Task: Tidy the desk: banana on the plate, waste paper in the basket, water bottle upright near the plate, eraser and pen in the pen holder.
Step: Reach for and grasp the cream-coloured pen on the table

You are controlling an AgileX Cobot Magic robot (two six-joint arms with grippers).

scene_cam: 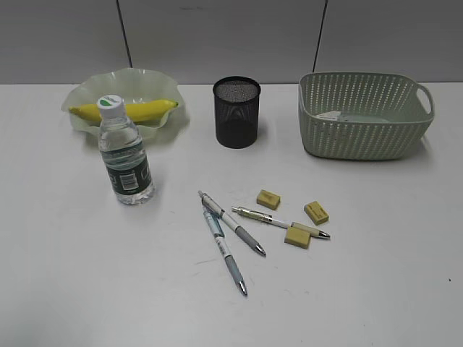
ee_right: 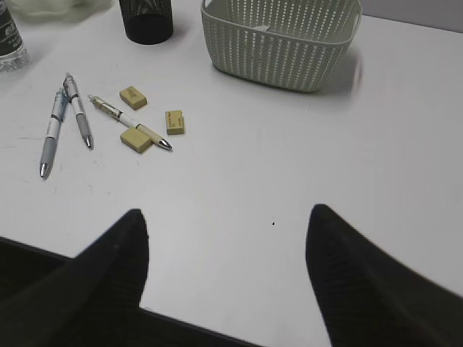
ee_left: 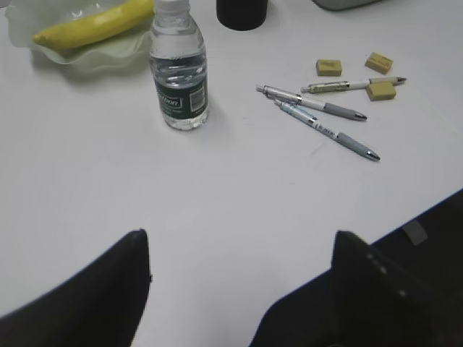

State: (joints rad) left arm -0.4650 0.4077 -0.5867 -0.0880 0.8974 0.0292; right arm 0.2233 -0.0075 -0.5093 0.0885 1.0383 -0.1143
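From the exterior view, the banana point(scene_cam: 126, 110) lies in the plate point(scene_cam: 163, 85), the water bottle point(scene_cam: 124, 155) stands upright just in front, and 3 pens point(scene_cam: 231, 223) and 3 erasers point(scene_cam: 268, 199) lie on the desk point(scene_cam: 376, 260) before the pen holder point(scene_cam: 236, 113) and the basket point(scene_cam: 365, 116), which holds what may be paper. In the left wrist view the left gripper point(ee_left: 239, 282) hangs spread and empty. In the right wrist view the right gripper point(ee_right: 228, 267) does likewise.

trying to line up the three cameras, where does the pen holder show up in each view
Exterior view: the pen holder stands upper middle, between the plate and the basket.
Left wrist view: only its lower part shows, cut by the top edge.
Right wrist view: top left, cut by the top edge, left of the basket.
Shared landmark: the three pens in front of it.
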